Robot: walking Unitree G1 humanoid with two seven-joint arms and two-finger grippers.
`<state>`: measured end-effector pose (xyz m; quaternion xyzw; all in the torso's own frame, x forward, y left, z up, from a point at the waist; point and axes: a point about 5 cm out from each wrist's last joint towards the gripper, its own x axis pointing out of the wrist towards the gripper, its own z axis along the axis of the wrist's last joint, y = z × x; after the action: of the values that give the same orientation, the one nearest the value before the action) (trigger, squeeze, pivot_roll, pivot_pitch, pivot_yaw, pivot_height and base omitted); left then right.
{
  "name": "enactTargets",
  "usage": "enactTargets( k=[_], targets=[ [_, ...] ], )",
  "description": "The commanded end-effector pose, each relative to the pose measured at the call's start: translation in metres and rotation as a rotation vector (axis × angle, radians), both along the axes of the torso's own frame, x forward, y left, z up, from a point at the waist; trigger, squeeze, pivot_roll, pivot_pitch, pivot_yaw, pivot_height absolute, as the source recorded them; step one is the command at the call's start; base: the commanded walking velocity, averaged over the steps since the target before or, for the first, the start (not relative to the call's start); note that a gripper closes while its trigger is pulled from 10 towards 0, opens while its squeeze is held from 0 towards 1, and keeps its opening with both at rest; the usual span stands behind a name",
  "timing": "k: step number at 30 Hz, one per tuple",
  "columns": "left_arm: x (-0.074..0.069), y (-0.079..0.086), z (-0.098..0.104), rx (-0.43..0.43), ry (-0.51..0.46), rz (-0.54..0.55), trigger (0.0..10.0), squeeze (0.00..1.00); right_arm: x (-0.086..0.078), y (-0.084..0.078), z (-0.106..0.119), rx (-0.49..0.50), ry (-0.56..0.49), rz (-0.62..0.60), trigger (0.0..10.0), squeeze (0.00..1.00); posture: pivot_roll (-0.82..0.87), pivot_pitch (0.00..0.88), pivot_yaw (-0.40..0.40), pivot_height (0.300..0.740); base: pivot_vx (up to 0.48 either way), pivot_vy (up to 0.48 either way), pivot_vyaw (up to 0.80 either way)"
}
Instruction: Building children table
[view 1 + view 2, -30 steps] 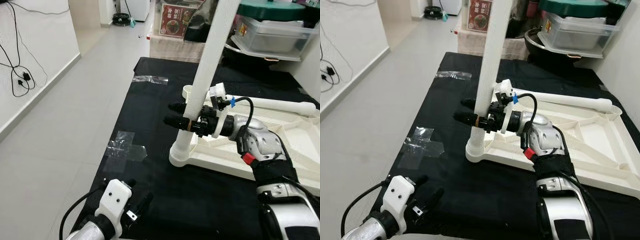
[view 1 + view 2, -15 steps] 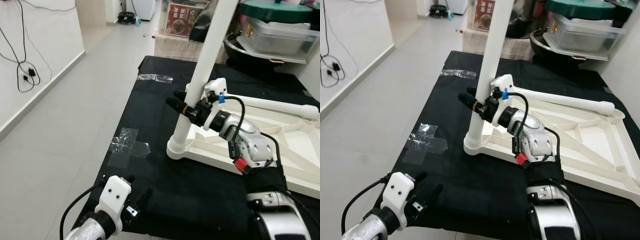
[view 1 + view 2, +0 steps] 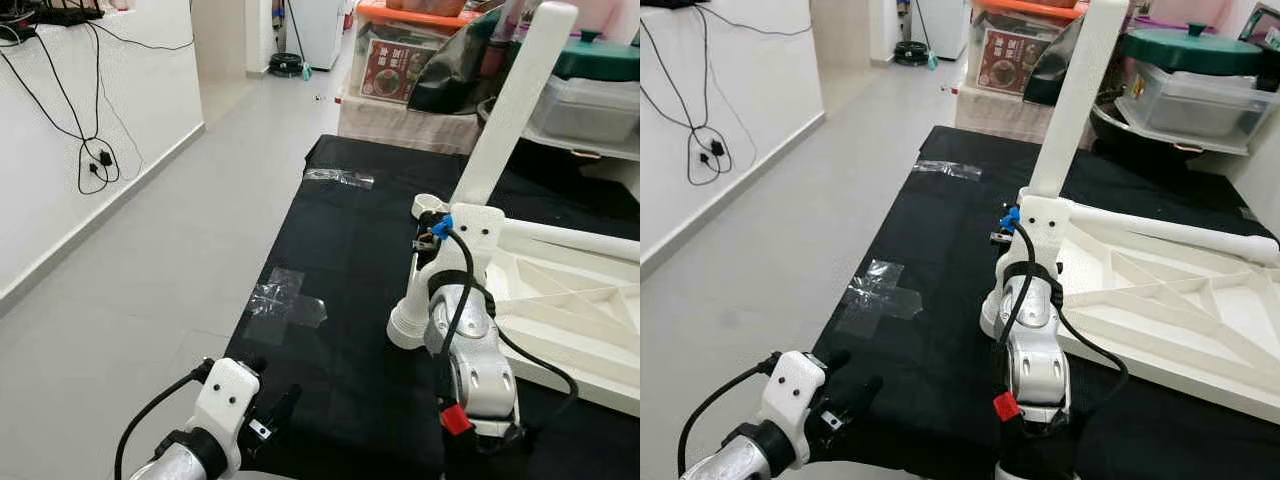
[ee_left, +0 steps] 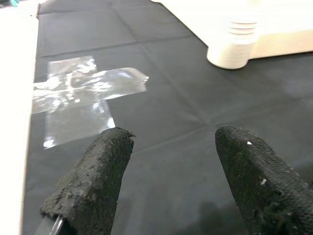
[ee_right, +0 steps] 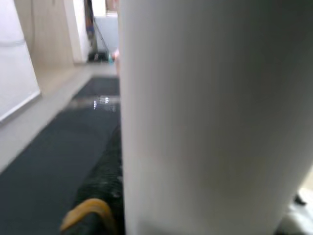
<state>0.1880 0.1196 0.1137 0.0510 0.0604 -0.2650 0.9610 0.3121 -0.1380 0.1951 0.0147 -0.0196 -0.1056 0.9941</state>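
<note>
Right pincer [image 3: 1012, 228] up against the white leg [image 3: 1078, 92], fingers hidden, grip impossible to tell. Leg standing tilted in the tabletop's [image 3: 1170, 300] corner socket on the black mat [image 3: 940, 270]. Left pincer [image 4: 168, 161] spread apart, hovering low near tape [image 4: 78, 93].

Grey tiled floor [image 3: 150, 240], white wall [image 3: 60, 120]

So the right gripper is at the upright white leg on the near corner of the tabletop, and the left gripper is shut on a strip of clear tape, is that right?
Not quite. The left gripper is open and holds nothing: the left wrist view shows its fingers apart above the black mat, with the clear tape lying flat on the mat ahead. The right gripper is indeed at the upright white leg on the tabletop.
</note>
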Motion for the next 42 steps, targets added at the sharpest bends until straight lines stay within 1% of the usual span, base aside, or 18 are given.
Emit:
enactTargets(
  k=[1,3,4,5,10,12,14,15,19,21,26,27,32,35,37,38,40,42],
  targets=[
    [-0.001,-0.002,-0.004,0.002,0.012,-0.010,10.0,0.00,-0.002,0.013,-0.005,0.064,0.004,0.032,10.0,1.00,0.13,0.063,-0.101,0.740,0.000,0.000,0.00],
    [-0.001,-0.001,-0.004,-0.001,0.014,-0.012,10.0,0.00,0.003,0.014,0.004,0.080,-0.043,0.082,10.0,1.00,0.13,0.060,-0.100,0.740,0.000,0.000,0.00],
    [-0.002,-0.001,-0.004,0.001,0.015,-0.013,10.0,0.00,0.010,0.011,0.010,0.070,-0.084,0.147,10.0,0.63,0.13,0.054,-0.091,0.740,0.000,0.000,0.00],
    [-0.002,0.000,-0.007,0.004,0.018,-0.011,10.0,0.00,0.018,-0.002,0.015,0.048,-0.122,0.176,10.0,0.00,0.13,0.046,-0.090,0.740,0.000,0.000,0.00],
    [-0.001,-0.001,-0.006,0.005,0.012,-0.014,10.0,0.00,0.025,-0.008,0.024,0.036,-0.159,0.316,10.0,0.00,0.13,0.061,-0.101,0.740,0.000,0.000,0.00],
    [0.000,-0.002,-0.005,0.007,0.009,-0.015,10.0,0.00,0.033,-0.009,0.025,0.096,-0.101,0.629,10.0,0.00,0.13,0.055,-0.100,0.740,0.000,0.000,0.00],
    [0.000,-0.002,-0.005,0.006,0.008,-0.015,10.0,0.00,0.034,-0.009,0.025,0.123,-0.069,0.735,10.0,0.00,0.13,0.055,-0.100,0.740,0.000,0.000,0.00],
    [0.001,-0.002,-0.005,0.006,0.007,-0.019,10.0,0.00,0.029,-0.008,0.026,0.121,-0.030,0.985,10.0,0.00,0.13,0.052,-0.100,0.740,0.000,0.000,0.00],
    [0.001,-0.002,-0.005,0.005,0.008,-0.021,10.0,0.00,0.022,-0.005,0.027,0.120,-0.019,1.179,10.0,0.00,0.13,0.052,-0.104,0.740,0.000,0.000,0.00],
    [0.001,-0.003,-0.005,0.004,0.010,-0.020,10.0,0.00,0.017,0.000,0.026,0.066,-0.008,1.369,10.0,0.00,0.14,0.051,-0.110,0.740,0.000,0.000,0.00],
    [0.000,-0.003,-0.006,0.004,0.010,-0.020,10.0,0.00,0.020,0.006,0.025,0.024,-0.001,1.447,10.0,0.00,0.15,0.050,-0.109,0.740,0.000,0.000,0.00],
    [0.000,-0.002,-0.006,0.004,0.011,-0.019,10.0,0.00,0.022,0.011,0.026,0.012,-0.012,1.469,0.0,0.00,0.15,0.048,-0.112,0.740,0.000,0.000,0.00],
    [0.000,-0.002,-0.006,0.004,0.012,-0.019,10.0,0.00,0.025,0.014,0.028,0.005,-0.019,1.493,0.0,0.00,0.15,0.048,-0.112,0.740,0.000,0.000,0.00],
    [-0.001,-0.002,-0.007,0.004,0.014,-0.018,10.0,0.00,0.033,0.017,0.026,0.005,-0.030,1.370,0.0,0.00,0.15,0.039,-0.116,0.740,0.000,0.000,0.00],
    [-0.002,-0.002,-0.007,0.002,0.016,-0.017,10.0,0.00,0.035,0.009,0.016,-0.007,-0.019,1.055,0.0,0.00,0.13,0.041,-0.097,0.740,0.000,0.000,0.00],
    [-0.002,-0.002,-0.007,0.002,0.016,-0.017,10.0,0.00,0.035,0.009,0.016,-0.007,-0.019,1.055,0.0,0.00,0.13,0.041,-0.097,0.740,0.000,0.000,0.00],
    [-0.003,-0.001,-0.007,-0.002,0.018,-0.022,10.0,0.00,0.033,-0.007,0.006,0.005,0.007,0.737,0.0,0.00,0.12,0.036,-0.090,0.740,0.000,0.000,0.00],
    [-0.003,-0.002,-0.007,-0.003,0.019,-0.025,10.0,0.00,0.032,-0.013,0.003,0.012,0.016,0.618,0.0,0.00,0.12,0.035,-0.089,0.740,0.000,0.000,0.00]
  ],
)
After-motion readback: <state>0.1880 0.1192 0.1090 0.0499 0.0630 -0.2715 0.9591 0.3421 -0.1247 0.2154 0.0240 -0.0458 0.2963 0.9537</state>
